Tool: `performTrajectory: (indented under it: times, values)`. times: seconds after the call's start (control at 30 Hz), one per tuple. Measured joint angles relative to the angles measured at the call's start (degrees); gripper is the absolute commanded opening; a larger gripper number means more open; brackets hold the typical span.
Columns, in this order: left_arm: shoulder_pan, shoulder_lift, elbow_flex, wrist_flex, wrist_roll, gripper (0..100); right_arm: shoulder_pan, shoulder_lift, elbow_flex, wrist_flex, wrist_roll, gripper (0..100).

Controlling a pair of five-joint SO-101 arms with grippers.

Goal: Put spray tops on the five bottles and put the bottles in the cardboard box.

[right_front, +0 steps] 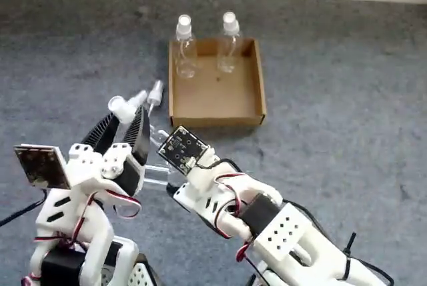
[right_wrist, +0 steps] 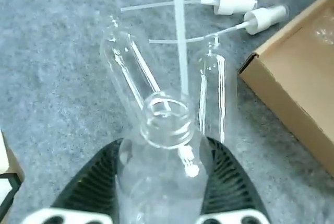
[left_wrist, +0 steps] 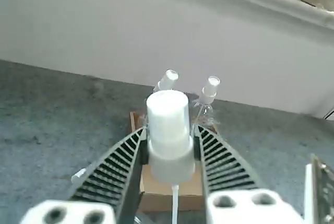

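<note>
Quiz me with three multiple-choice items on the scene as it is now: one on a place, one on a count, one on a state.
1. Where are the two capped bottles?
A. Lying beside the box
B. Standing in the cardboard box
C. One in each gripper

2. How many loose spray tops lie on the carpet?
A. Two
B. Four
C. None

3. What state is the bottle in the right gripper in?
A. Capped
B. Neck open, no top on
C. Crushed flat

Answers:
1 B: the high view shows both upright at the box's far wall.
2 A: the right wrist view shows two tops lying near two uncapped bottles.
3 B: its neck is bare, while the left gripper holds a spray top.
</note>
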Motion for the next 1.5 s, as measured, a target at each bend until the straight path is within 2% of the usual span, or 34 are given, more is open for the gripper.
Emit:
performTrajectory:
  times: [0.37,0.5,0.77,1.0,1.2,1.5]
  values:
    - [0.0,-0.97,1.05,-0.09,0.0,0,2.81,0.0,0.0,0.0,0.0,0.3]
    - [-2.29,-4.57,-1.58,-0.09,0.0,0,2.81,0.0,1.14,-0.09,0.0,0.3]
    - [-3.25,-6.07,-3.34,-0.09,0.0,0,2.81,0.0,8.88,-9.14,0.0,0.3]
    - [-3.25,-6.07,-2.37,-0.09,0.0,0,2.81,0.0,9.49,-10.46,0.0,0.3]
    - [2.81,-6.07,4.4,-1.23,-0.09,0,2.81,0.09,9.76,-10.46,0.0,0.3]
    - [3.78,-6.07,6.86,-3.16,-0.09,0,2.9,0.09,9.76,-10.37,0.0,0.3]
